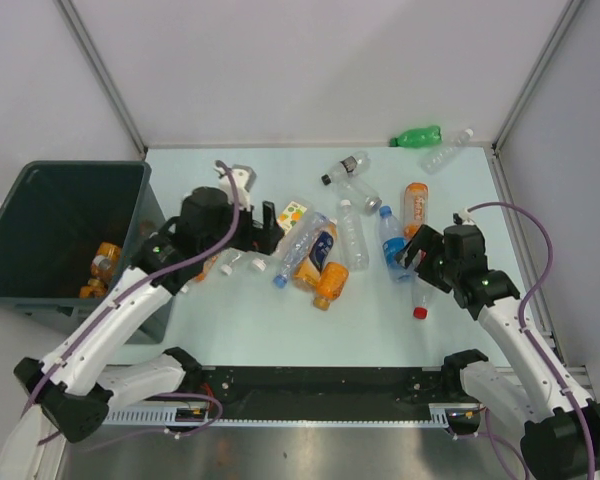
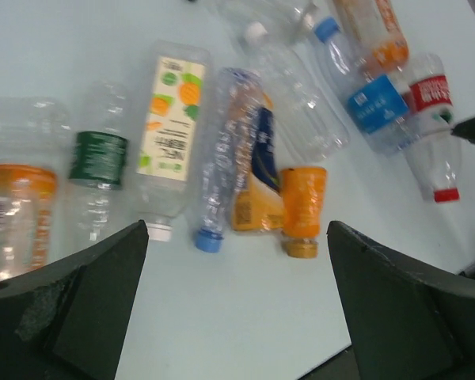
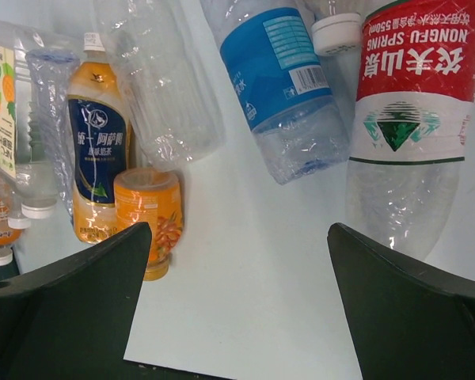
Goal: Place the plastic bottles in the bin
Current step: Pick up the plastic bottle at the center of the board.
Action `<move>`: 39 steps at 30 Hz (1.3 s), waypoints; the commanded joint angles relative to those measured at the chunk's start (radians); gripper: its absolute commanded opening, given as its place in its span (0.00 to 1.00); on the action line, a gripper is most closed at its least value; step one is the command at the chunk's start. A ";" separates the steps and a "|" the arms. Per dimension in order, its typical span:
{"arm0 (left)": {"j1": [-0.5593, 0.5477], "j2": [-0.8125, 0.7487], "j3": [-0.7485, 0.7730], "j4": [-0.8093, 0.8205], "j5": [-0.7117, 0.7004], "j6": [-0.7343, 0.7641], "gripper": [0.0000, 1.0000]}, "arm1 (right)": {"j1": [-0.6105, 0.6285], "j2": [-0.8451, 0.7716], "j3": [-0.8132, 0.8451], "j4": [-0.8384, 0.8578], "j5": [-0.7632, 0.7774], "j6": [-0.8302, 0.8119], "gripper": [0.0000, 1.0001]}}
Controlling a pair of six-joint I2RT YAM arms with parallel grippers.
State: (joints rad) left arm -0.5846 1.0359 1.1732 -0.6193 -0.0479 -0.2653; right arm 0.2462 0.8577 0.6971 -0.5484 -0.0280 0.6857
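Observation:
Several plastic bottles lie across the middle of the table. The bin (image 1: 40, 290) stands at the left, with orange bottles (image 1: 102, 262) inside. My left gripper (image 1: 268, 228) (image 2: 237, 309) is open and empty. It hovers above bare table just short of a yellow-labelled clear bottle (image 2: 170, 131), a crushed blue-capped bottle (image 2: 215, 174) and a small orange bottle (image 2: 303, 207). My right gripper (image 1: 410, 250) (image 3: 237, 317) is open and empty. It sits over a red-labelled clear bottle (image 3: 412, 119) and a blue-labelled bottle (image 3: 277, 71). The small orange bottle also shows in the right wrist view (image 3: 148, 214).
A green bottle (image 1: 416, 136) and a clear bottle (image 1: 448, 150) lie at the far right corner. A clear bottle with a black cap (image 1: 345, 167) lies at the back. Grey walls close in the table. A black rail (image 1: 320, 385) runs along the near edge.

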 commanded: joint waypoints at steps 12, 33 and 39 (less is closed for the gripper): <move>-0.391 0.458 -0.026 0.283 -0.098 -0.264 0.85 | -0.018 -0.060 0.005 -0.073 0.027 -0.072 1.00; -0.429 0.788 0.126 0.184 -0.219 -0.227 0.76 | -0.044 -0.077 -0.039 -0.022 -0.023 -0.035 1.00; -0.429 0.842 0.121 0.196 -0.168 -0.226 0.75 | -0.051 -0.063 -0.041 -0.019 -0.024 -0.035 1.00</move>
State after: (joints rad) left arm -1.0122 1.8454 1.2709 -0.4351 -0.2390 -0.4896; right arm 0.2024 0.7876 0.6544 -0.5999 -0.0425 0.6537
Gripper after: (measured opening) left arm 0.755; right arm 0.994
